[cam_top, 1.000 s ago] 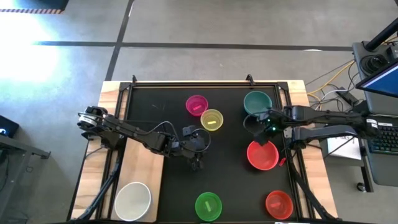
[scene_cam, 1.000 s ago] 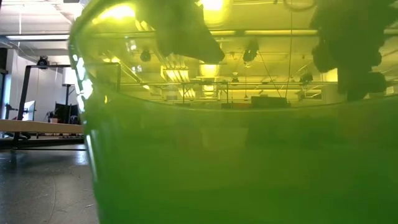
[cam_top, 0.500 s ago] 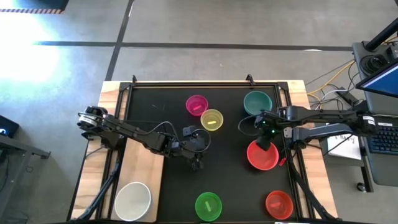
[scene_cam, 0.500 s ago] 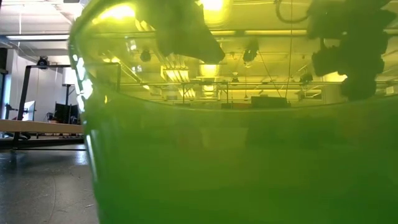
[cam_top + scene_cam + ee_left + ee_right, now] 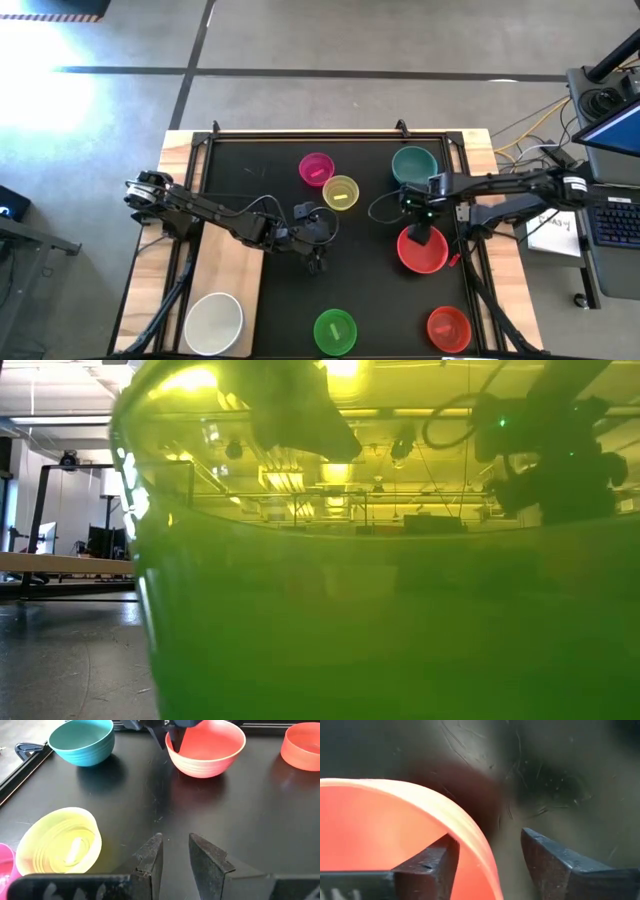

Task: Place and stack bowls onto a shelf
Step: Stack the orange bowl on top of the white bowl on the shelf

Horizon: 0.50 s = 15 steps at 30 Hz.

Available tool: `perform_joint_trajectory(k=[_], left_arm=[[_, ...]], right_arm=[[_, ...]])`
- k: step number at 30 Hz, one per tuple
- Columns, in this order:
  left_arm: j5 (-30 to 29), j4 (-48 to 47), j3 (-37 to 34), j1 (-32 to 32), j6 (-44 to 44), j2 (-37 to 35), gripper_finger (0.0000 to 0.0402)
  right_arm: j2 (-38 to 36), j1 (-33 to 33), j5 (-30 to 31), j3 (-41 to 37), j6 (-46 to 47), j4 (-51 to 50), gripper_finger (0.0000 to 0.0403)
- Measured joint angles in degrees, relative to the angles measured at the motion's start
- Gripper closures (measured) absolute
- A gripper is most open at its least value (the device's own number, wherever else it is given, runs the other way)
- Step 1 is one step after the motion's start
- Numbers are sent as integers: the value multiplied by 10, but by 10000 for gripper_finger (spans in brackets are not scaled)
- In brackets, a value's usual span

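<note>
Starting at the 9 o'clock side of the high view, the shelf (image 5: 228, 275) lies along the black mat's (image 5: 260, 170) edge with a white bowl (image 5: 214, 322) at its 6 o'clock end. The left gripper (image 5: 316, 262) hangs over the middle of the mat; its wrist view shows the fingers (image 5: 150, 855) slightly apart with nothing between them. Toward 12 o'clock from it sit the magenta bowl (image 5: 316, 168) and, touching it, the yellow bowl (image 5: 341, 192) (the left wrist view shows the yellow one standing upright). At 6 o'clock stands the bright green bowl (image 5: 335, 330), which fills nearly all of the low view (image 5: 380, 620), so that view shows dark arm shapes and the lit ceiling through it. Toward 3 o'clock, the teal-green bowl (image 5: 414, 164) sits at the far edge, and just toward 6 o'clock from it the right gripper (image 5: 422, 237) hangs at the rim of the large red bowl (image 5: 424, 250). Only the right wrist view shows the fit: one finger (image 5: 427, 862) is inside the rim (image 5: 395, 830), the other outside, spread and not pressing on it. A smaller red bowl (image 5: 448, 326) rests near the 5 o'clock corner.
</note>
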Motion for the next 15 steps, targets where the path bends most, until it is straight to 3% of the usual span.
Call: perform_joint_trajectory(k=[8, 15], left_arm=[[0, 0, 0, 0, 0, 0, 326], [-1, 1, 0, 1, 0, 0, 326]], right_arm=[[42, 0, -8, 0, -1, -1, 371], [20, 0, -6, 24, 20, 6, 394]])
